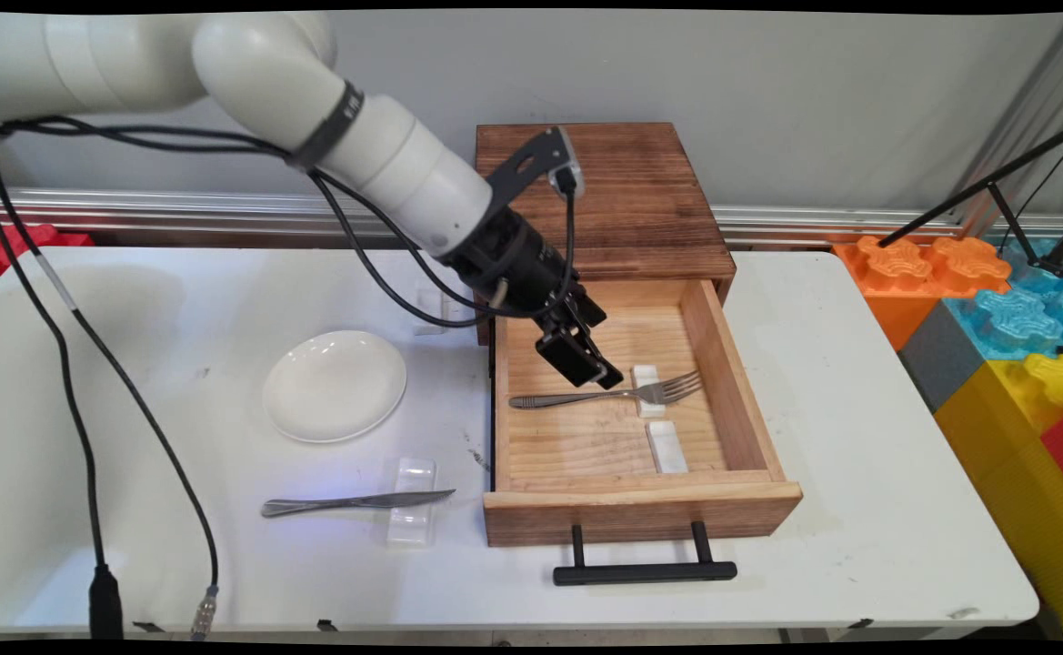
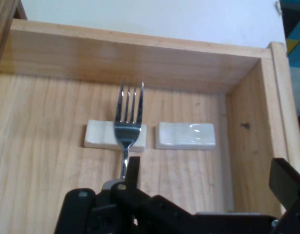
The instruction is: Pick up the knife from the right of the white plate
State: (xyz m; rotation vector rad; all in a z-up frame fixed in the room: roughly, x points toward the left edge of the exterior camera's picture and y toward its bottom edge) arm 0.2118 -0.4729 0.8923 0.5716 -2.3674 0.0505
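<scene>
My gripper reaches down into the open wooden drawer and hovers just above a metal fork. The fork lies across the drawer floor, its neck resting on a small white rest, tines pointing right. In the hand view the fork points away from me over that rest, and its handle runs under my left finger. My gripper is open, the right finger far off to the side, and nothing sits between them. A second white rest lies beside the first.
The drawer slides out of a dark wooden cabinet and has a black handle at the front. On the table to the left are a white plate and a knife on a clear rest. Coloured foam blocks stand at the right.
</scene>
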